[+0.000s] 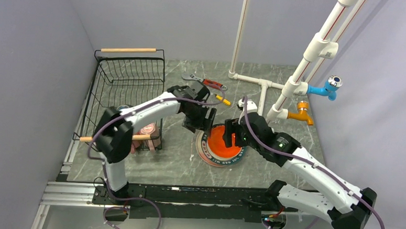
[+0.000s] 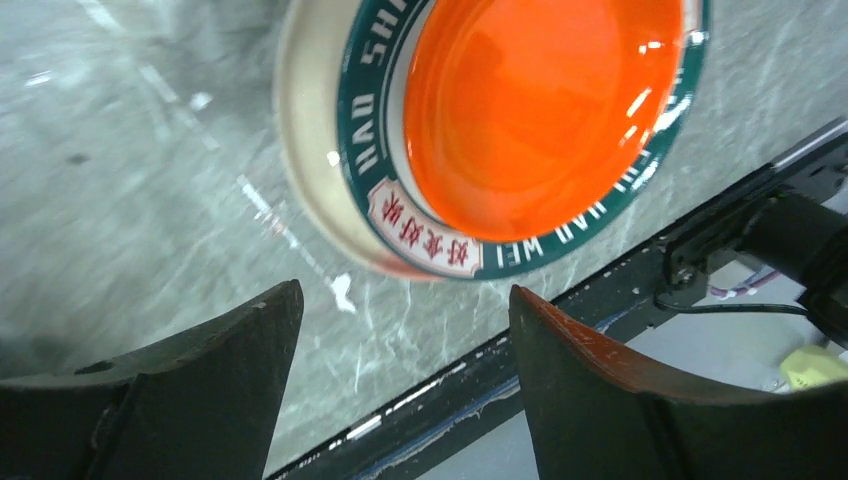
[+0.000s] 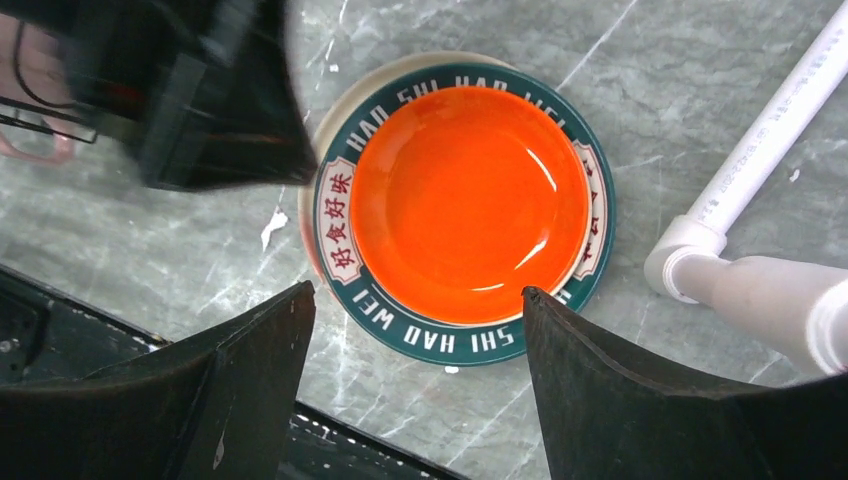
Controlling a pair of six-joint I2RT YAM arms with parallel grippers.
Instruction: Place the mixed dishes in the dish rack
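Note:
An orange-red plate (image 1: 224,140) lies inside a larger plate with a lettered teal rim (image 1: 215,160) on the marble table, mid-front. My left gripper (image 1: 198,122) hovers at the stack's left rear edge, open and empty. In the left wrist view the gripper (image 2: 405,300) sits short of the lettered rim (image 2: 362,140), apart from it. My right gripper (image 1: 231,136) hangs over the stack's right side, open; in the right wrist view it (image 3: 415,298) frames the orange-red plate (image 3: 470,190). The dish rack (image 1: 126,79) stands at the left with a pink mug (image 1: 148,129) inside near its front handle.
A red-handled wrench (image 1: 213,84) and a yellow-handled screwdriver (image 1: 222,100) lie behind the plates. A white pipe frame (image 1: 265,86) with blue (image 1: 325,89) and orange (image 1: 301,114) taps stands at the back right, its pipe (image 3: 750,170) close to the plates. Grey walls enclose the table.

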